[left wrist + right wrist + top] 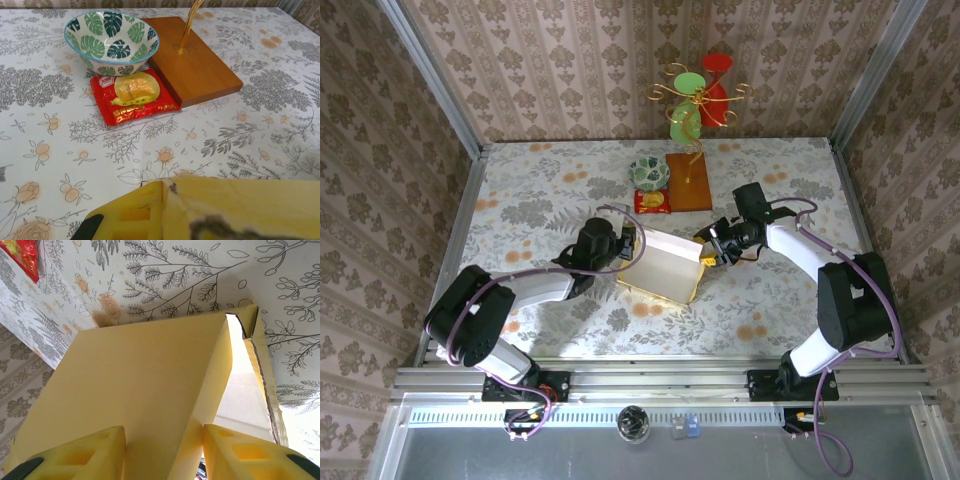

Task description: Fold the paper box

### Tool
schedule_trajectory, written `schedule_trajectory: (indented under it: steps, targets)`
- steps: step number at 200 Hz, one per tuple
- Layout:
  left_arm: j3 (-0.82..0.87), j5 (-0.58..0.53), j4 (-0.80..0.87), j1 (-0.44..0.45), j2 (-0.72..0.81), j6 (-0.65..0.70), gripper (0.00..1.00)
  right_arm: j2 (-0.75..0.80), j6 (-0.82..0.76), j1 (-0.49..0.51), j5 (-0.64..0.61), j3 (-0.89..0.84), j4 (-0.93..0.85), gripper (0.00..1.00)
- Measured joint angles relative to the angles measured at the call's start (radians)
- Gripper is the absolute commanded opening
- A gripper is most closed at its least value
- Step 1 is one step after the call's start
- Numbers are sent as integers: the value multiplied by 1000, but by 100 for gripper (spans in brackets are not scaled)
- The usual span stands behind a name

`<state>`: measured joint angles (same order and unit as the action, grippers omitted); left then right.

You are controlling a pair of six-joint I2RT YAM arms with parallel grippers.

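Top external: paper box [660, 270] sits mid-table [520, 200], open side up, white inside showing. It reads nearly square from here, so no clear long axis, and its sides are slightly skewed to the table edge. Left gripper [628, 240] is at its left wall and right gripper [708, 254] at the right end of its far wall. Each arm is on its own side, neither nearer. Red packet [653, 202], bowl [648, 172] and wooden board [690, 180] lie just beyond the far wall, so room is tight there. The near side has bare table toward the arm bases.

Left wrist: one yellow finger [131, 216] shows at the bottom edge, with yellow cardboard hard against it and running off right. The second finger is hidden behind the sheet. Jaws are fully closed, which reads as a pinch on the thin wall. Packet, bowl and board lie ahead of the fingers, apart from the box.

Right wrist: two yellow fingers [75, 455] stand roughly half apart, and a yellow panel rises between them, away from the camera. Its crease sits by the right-hand finger, with the white inside past it. Cannot tell whether the pads press the panel.

Judgement: the next move turns on this wall lying straight ahead between the right fingers. Folding inward, toward the near side, has room. Pushing toward the far side risks bumping the packet.
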<state>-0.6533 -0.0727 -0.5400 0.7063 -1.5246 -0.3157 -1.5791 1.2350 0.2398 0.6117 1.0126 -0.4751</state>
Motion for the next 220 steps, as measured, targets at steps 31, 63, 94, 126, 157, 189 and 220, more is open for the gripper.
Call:
schedule_trajectory:
  steps: [31,63,94,126,157,189,220]
  targets:
    - [24,5,-6,-1,24,-14,11,0,-25,20,-29,0,-3,38]
    - [49,21,18,-1,63,-48,23,3,-66,43,-69,-13,-5,36]
    - [76,42,44,-1,101,-80,32,8,-108,72,-112,-24,-6,35]
    - [122,51,92,-1,167,-112,45,13,-130,93,-149,-28,-6,34]
    - [157,52,156,-1,248,-134,53,13,-141,108,-172,-28,-7,33]
    - [169,64,264,-10,351,-166,60,13,-159,113,-187,-28,-28,33]
    - [166,146,413,-76,486,-267,61,12,-171,115,-196,-22,-52,33]
